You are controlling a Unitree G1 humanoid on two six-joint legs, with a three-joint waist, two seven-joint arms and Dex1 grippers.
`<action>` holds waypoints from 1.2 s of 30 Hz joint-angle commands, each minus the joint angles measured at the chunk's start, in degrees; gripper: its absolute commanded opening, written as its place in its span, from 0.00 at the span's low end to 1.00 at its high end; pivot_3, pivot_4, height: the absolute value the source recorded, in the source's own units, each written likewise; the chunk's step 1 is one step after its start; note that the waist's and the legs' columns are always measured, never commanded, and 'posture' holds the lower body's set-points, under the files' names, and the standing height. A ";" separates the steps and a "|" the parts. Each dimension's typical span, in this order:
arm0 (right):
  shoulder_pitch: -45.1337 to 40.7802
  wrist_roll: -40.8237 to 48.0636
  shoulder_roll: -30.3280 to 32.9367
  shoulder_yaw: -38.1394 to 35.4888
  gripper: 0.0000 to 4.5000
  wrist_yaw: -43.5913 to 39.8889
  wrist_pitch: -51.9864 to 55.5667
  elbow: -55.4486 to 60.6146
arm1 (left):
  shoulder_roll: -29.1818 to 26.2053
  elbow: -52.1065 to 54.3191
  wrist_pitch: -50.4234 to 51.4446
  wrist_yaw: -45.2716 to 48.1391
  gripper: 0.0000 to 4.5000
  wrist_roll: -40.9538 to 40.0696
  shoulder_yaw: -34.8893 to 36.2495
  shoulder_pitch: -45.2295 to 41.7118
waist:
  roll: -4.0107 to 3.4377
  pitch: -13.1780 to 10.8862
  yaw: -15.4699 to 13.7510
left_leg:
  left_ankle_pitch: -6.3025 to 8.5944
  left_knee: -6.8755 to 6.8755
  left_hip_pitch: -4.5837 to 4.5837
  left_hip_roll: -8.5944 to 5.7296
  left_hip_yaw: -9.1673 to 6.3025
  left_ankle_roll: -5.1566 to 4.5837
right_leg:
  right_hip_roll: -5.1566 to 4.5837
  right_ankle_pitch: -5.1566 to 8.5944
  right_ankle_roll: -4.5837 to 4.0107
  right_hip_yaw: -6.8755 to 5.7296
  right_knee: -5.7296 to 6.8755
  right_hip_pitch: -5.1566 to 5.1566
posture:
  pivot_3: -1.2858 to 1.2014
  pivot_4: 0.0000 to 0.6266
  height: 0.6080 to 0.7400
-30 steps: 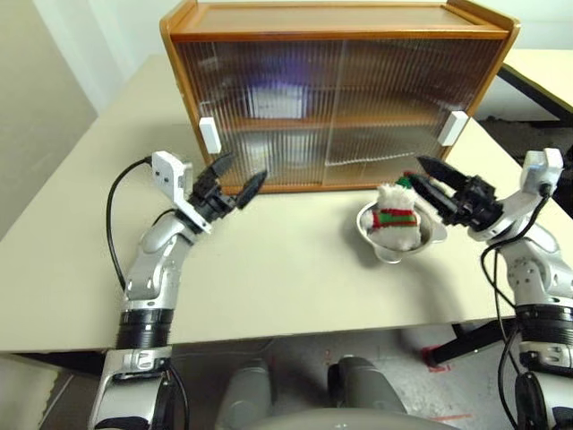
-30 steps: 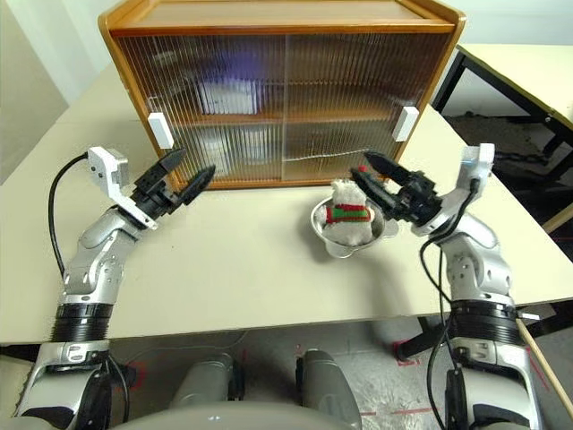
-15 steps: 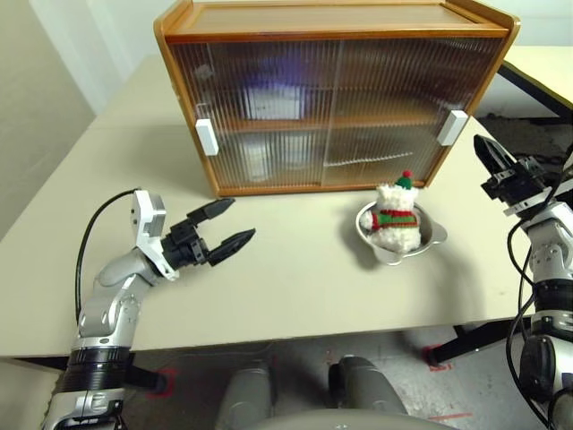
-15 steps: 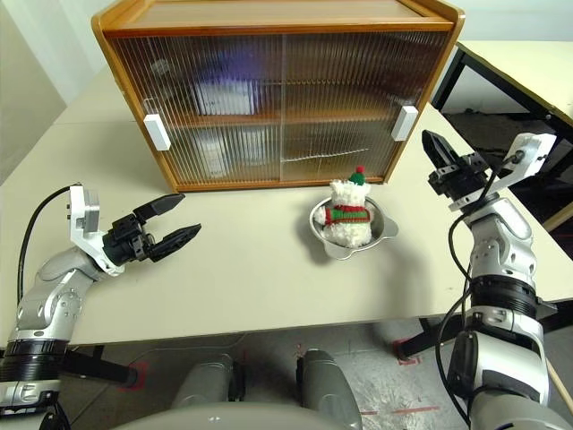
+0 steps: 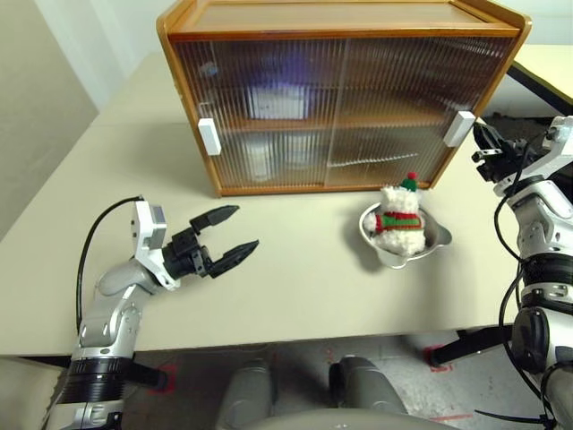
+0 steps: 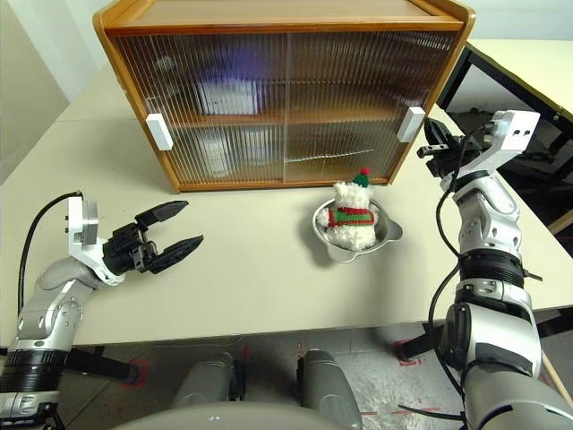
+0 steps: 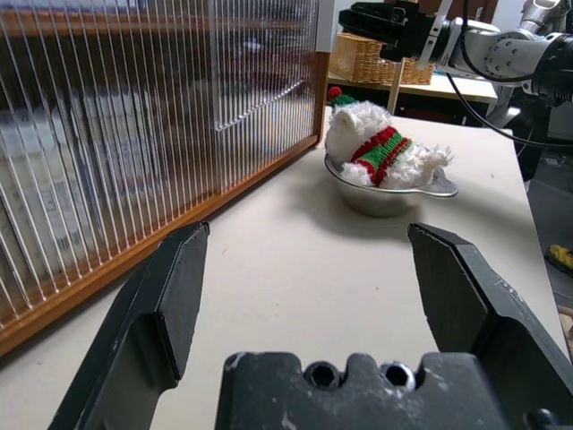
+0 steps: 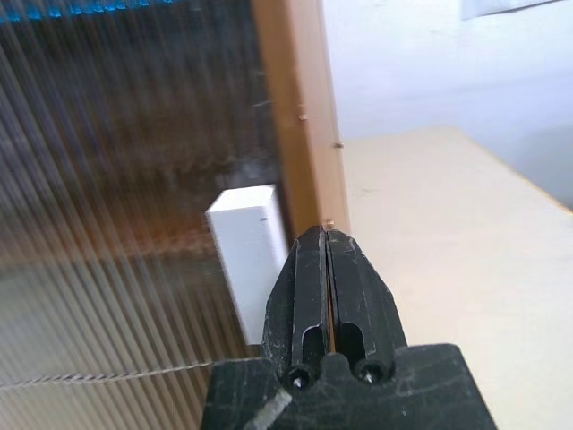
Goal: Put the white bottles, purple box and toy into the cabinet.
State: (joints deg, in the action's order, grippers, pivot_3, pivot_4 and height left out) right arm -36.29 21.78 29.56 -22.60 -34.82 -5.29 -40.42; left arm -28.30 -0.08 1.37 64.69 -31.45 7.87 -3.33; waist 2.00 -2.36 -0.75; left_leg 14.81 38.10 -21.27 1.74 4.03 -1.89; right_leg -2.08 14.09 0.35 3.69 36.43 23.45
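Soft, light toy (image 5: 397,221) in bowl (image 5: 430,246): pinch mid-body. Left pincer (image 5: 232,235) open; right pincer (image 6: 428,143) closed, empty, beside handle (image 6: 412,124).

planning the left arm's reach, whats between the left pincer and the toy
Only bare tabletop. In the left eye view the open left pincer points toward the toy, which sits in a metal bowl; the left wrist view shows the same clear stretch.

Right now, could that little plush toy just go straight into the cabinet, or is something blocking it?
Both sliding doors of the cabinet are shut, closing off the shelves. The toy sits in a metal bowl before them. The right gripper, shut, is beside the right door's white handle.
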 commanded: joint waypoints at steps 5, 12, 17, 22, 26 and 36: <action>-1.40 0.91 -2.18 2.33 0.01 -2.02 3.13 2.95 | 0.38 0.56 -0.89 0.97 1.00 -0.97 0.06 -0.36 | -0.03 -0.01 0.15 | 0.00 -0.02 0.03 0.07 0.00 -0.01 | 0.09 -0.04 -0.02 0.00 0.03 -0.01 | 0.58 0.00 1.00; -1.87 1.32 -4.40 3.98 0.01 -2.90 5.95 5.96 | 2.18 2.27 1.62 1.02 1.00 -5.98 0.93 -0.86 | -0.06 -0.02 1.24 | -0.01 -0.12 0.05 0.17 -0.05 -0.01 | 0.19 0.11 -0.25 0.00 0.34 -0.01 | 0.58 0.00 1.00; -1.73 1.62 -6.52 5.66 0.01 -3.72 7.82 8.30 | 2.53 2.07 1.84 0.63 1.00 -6.45 1.35 -1.13 | -0.07 -0.02 0.77 | -0.02 -0.08 0.13 0.10 -0.12 -0.03 | 0.18 0.13 -0.21 -0.07 0.39 0.03 | 0.58 0.00 1.00; -1.60 1.58 -9.03 7.49 0.01 -3.68 9.65 11.25 | 2.60 1.89 1.58 0.44 1.00 -6.28 1.28 -1.34 | -0.07 -0.02 0.38 | -0.01 -0.02 0.10 0.04 -0.10 -0.02 | 0.10 0.11 -0.19 -0.05 0.35 0.02 | 0.58 0.00 1.00; -1.76 1.76 -11.76 9.17 0.01 -3.62 11.35 13.73 | 2.62 1.77 1.49 0.26 1.00 -6.15 1.27 -1.66 | -0.07 -0.02 0.05 | -0.01 -0.03 0.10 0.06 -0.10 -0.02 | 0.11 0.11 -0.20 -0.06 0.36 0.05 | 0.58 0.00 1.00; -2.49 1.53 -18.75 13.28 0.01 -3.48 12.95 15.76 | 3.10 1.35 0.87 -0.57 1.00 -5.37 1.08 -2.12 | -0.06 -0.02 -0.32 | -0.01 -0.03 0.07 0.06 -0.12 -0.02 | 0.10 0.09 -0.23 -0.13 0.40 0.10 | 0.59 0.00 1.00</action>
State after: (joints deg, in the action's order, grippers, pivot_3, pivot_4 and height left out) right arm -38.05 23.04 11.20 -9.92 -37.94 7.21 -24.90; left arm -25.50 1.53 2.59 64.48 -37.71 9.04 -5.32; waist 1.94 -2.38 -1.07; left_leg 14.80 38.07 -21.21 1.80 3.91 -1.90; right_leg -1.99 14.19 0.11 3.56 36.83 23.55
